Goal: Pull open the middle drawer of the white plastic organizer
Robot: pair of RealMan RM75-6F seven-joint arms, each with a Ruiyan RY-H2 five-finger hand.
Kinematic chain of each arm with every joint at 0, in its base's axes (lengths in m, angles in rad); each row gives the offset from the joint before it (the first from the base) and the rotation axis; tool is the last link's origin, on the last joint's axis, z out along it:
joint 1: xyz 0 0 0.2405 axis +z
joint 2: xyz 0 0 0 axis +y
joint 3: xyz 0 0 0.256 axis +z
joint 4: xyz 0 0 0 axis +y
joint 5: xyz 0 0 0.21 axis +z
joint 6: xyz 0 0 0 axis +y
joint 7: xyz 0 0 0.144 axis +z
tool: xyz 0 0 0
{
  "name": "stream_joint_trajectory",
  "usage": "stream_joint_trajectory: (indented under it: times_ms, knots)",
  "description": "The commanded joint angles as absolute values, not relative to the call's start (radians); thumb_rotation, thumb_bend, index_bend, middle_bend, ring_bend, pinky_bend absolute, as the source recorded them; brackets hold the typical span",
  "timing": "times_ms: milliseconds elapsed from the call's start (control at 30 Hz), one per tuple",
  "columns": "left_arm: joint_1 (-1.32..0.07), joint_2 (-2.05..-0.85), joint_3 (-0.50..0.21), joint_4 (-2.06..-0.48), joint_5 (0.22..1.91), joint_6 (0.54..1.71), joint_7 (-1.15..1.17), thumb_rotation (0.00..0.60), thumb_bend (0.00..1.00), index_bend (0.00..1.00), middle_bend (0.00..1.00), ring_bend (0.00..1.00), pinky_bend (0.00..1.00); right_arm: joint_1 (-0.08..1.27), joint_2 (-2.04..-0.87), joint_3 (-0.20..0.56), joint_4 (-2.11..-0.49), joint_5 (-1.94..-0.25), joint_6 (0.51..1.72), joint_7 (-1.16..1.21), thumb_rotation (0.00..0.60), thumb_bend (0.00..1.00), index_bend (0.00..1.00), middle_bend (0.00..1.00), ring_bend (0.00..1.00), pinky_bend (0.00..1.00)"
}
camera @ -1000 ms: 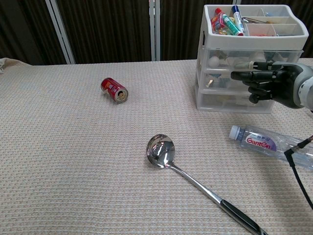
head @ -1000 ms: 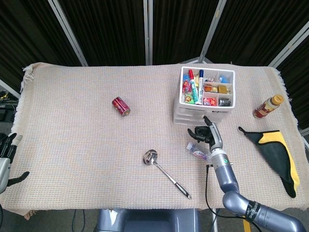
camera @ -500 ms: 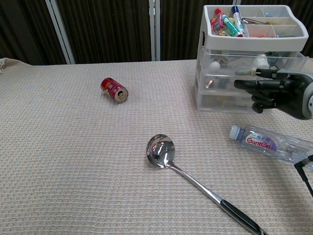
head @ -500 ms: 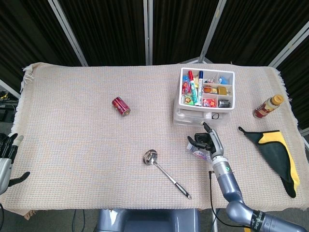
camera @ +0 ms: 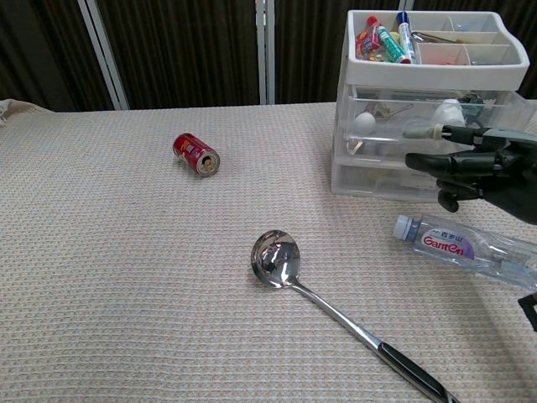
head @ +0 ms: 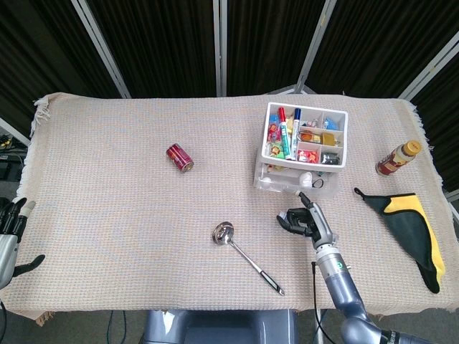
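The white plastic organizer [head: 306, 136] [camera: 430, 50] stands at the back right, its top tray full of pens and small items. Its middle drawer [head: 295, 179] [camera: 394, 124] juts out toward me, with small items showing inside. My black right hand [head: 302, 218] [camera: 482, 168] is just in front of it, one finger stretched along the drawer's front and the rest curled, hooked on the drawer. My left hand [head: 10, 228] hangs off the table's near left corner, fingers apart and holding nothing.
A clear water bottle [camera: 460, 246] lies under my right hand. A steel ladle [head: 244, 255] [camera: 277, 257] lies mid-table and a red can [head: 180, 158] [camera: 195, 154] further left. At the right are a sauce bottle [head: 396, 158] and a black-and-yellow cloth [head: 413, 228].
My right hand has drawn back toward me and the middle drawer has slid out with it. The organizer has shifted and turned slightly.
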State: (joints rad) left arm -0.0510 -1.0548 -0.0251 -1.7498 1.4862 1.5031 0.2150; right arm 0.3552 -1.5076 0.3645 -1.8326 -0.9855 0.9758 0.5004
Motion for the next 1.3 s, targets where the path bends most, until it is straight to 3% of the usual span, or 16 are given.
stream_joint_trajectory:
  times_ms: [33, 233, 467, 667, 1000, 1300]
  knots:
    - [-0.051, -1.055, -0.025, -1.750, 1.487, 1.504, 0.216, 0.600, 0.05, 0.00, 0.00, 0.00, 0.00, 0.333, -1.494, 0.333, -1.864, -1.031, 0.992, 0.506, 0.600, 0.22, 0.33, 0.83, 0.88, 0.74]
    - [-0.050, -1.056, -0.023, -1.752, 1.491, 1.506, 0.220, 0.600, 0.05, 0.00, 0.00, 0.00, 0.00, 0.309, -1.482, 0.288, -1.887, -1.092, 1.000, 0.519, 0.600, 0.22, 0.32, 0.81, 0.87, 0.73]
    - [-0.050, -1.056, -0.023, -1.753, 1.490, 1.505, 0.222, 0.600, 0.05, 0.00, 0.00, 0.00, 0.00, 0.285, -1.475, 0.251, -1.879, -1.146, 1.021, 0.537, 0.600, 0.23, 0.22, 0.77, 0.84, 0.70]
    - [-0.050, -1.057, -0.022, -1.752, 1.490, 1.505, 0.225, 0.600, 0.05, 0.00, 0.00, 0.00, 0.00, 0.259, -1.494, 0.219, -1.852, -1.261, 1.116, 0.502, 0.600, 0.22, 0.22, 0.76, 0.83, 0.70]
    - [-0.048, -1.060, -0.025, -1.753, 1.492, 1.514, 0.227, 0.600, 0.05, 0.00, 0.00, 0.00, 0.00, 0.238, -1.539, 0.185, -1.810, -1.462, 1.319, 0.234, 0.600, 0.22, 0.22, 0.76, 0.83, 0.70]
    - [-0.044, -1.047, -0.025, -1.757, 1.505, 1.528, 0.207, 0.600, 0.05, 0.00, 0.00, 0.00, 0.00, 0.266, -1.480, 0.212, -1.889, -1.345, 1.289, -0.129, 0.600, 0.22, 0.23, 0.76, 0.83, 0.70]
